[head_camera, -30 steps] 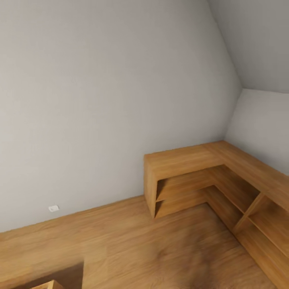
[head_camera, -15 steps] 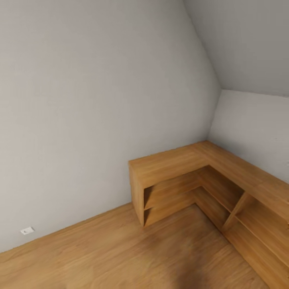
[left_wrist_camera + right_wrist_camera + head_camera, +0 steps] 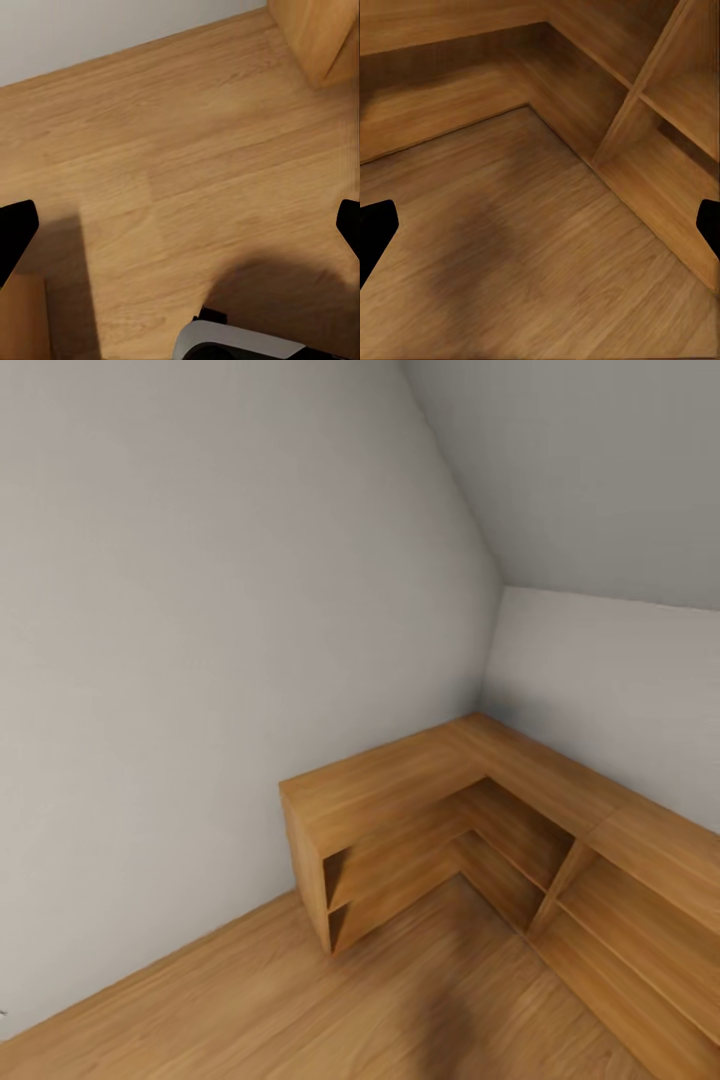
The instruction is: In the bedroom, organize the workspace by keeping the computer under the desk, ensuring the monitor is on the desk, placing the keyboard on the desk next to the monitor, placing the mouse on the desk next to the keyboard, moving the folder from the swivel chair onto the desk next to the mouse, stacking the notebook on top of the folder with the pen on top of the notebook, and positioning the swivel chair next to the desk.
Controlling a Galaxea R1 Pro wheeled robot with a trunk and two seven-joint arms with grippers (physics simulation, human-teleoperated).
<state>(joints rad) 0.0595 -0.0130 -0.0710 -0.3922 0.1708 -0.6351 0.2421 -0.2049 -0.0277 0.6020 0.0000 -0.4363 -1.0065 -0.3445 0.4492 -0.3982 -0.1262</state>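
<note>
Head view, left to right: plain grey wall (image 3: 200,610), wood floor (image 3: 300,1000), then an L-shaped wooden shelf unit (image 3: 400,790) set in the room corner, open compartments empty. None of the task's things can be placed from these views. Left claw (image 3: 180,225) hangs over bare floor near the wall, fingertips (image 3: 15,225) wide apart, nothing held. Right claw (image 3: 540,229) faces the shelf unit's inner corner, tips likewise spread, empty.
</note>
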